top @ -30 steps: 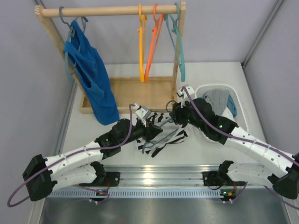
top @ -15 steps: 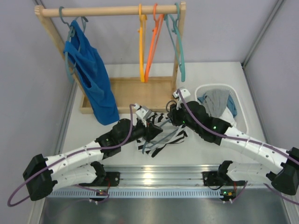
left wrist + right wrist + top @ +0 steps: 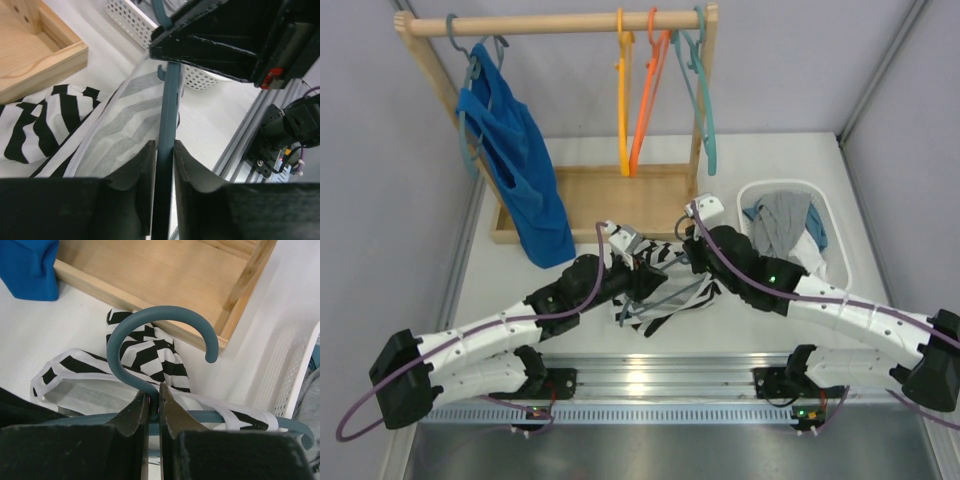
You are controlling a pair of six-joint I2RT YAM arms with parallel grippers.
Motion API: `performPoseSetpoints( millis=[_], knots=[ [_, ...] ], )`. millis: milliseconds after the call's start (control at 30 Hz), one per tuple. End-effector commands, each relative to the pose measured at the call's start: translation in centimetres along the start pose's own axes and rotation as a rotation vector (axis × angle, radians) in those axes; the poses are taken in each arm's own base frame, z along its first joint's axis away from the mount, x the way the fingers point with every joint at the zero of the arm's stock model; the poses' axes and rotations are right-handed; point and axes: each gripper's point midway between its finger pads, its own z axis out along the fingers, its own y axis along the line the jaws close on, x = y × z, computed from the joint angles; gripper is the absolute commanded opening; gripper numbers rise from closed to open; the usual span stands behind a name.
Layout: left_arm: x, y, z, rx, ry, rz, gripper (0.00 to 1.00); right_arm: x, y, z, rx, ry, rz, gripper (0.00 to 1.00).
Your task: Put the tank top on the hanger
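Observation:
The black-and-white striped tank top (image 3: 672,297) lies crumpled on the table in front of the wooden rack base, partly draped over the slate blue-grey hanger (image 3: 660,299). My left gripper (image 3: 644,280) is shut on one of the hanger's thin bars (image 3: 167,115), with the tank top (image 3: 42,125) beneath it. My right gripper (image 3: 694,256) is shut on the hanger's neck, just below the curved hook (image 3: 150,322). In the right wrist view (image 3: 153,401) a white-edged strap (image 3: 235,416) crosses the hanger's shoulder bar, and striped fabric (image 3: 147,356) lies behind the hook.
A wooden rack (image 3: 555,22) stands at the back with a blue top (image 3: 515,160) on a hanger and yellow, orange and teal hangers (image 3: 660,90). Its base tray (image 3: 610,195) is just behind the grippers. A white basket (image 3: 832,240) of clothes stands at the right.
My right arm has shifted slightly left and down, uncovering more of the basket. The left arm and the tank top have hardly moved.

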Motion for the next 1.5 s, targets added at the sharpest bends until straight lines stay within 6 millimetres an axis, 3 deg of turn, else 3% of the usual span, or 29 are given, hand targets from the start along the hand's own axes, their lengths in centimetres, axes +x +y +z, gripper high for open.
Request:
performPoseSetpoints(
  millis=[0,33,167,333,467,700,933,967,1200,1467],
  knots=[
    [-3.1,0.5,-0.1,-0.072,-0.093,-0.031,0.29,-2.4,0.3,-0.2,0.040,-0.078,0.005,0.00],
    [-3.3,0.5,-0.3,-0.077,-0.100,-0.033,0.34,-2.3,0.3,-0.2,0.045,-0.075,-0.003,0.00],
    [-3.9,1.4,-1.1,-0.146,-0.106,-0.058,0.38,-2.0,-0.1,-0.1,0.084,-0.069,-0.021,0.00],
    [-4.7,4.9,-3.9,-0.379,-0.160,-0.164,0.39,-2.0,-0.5,-0.1,0.124,-0.064,-0.034,0.00],
    [-2.3,7.1,-6.1,-0.528,-0.077,-0.205,0.38,-1.6,-0.5,0.0,0.136,-0.056,-0.042,0.00],
    [2.2,8.2,-7.7,-0.611,0.099,-0.243,0.38,-1.8,-0.1,-0.3,0.132,-0.061,-0.050,0.00],
    [4.5,7.2,-7.6,-0.556,0.229,-0.231,0.43,-2.1,0.1,-0.5,0.127,-0.066,-0.048,0.00],
    [4.8,7.3,-7.5,-0.555,0.242,-0.225,0.48,-2.1,0.1,-0.5,0.127,-0.065,-0.049,0.00],
    [7.0,7.1,-6.3,-0.525,0.338,-0.195,0.49,-2.1,0.1,-0.6,0.132,-0.067,-0.046,0.00],
    [7.5,7.6,-5.1,-0.520,0.344,-0.154,0.49,-2.1,0.2,-0.7,0.129,-0.066,-0.050,0.00]
  ],
)
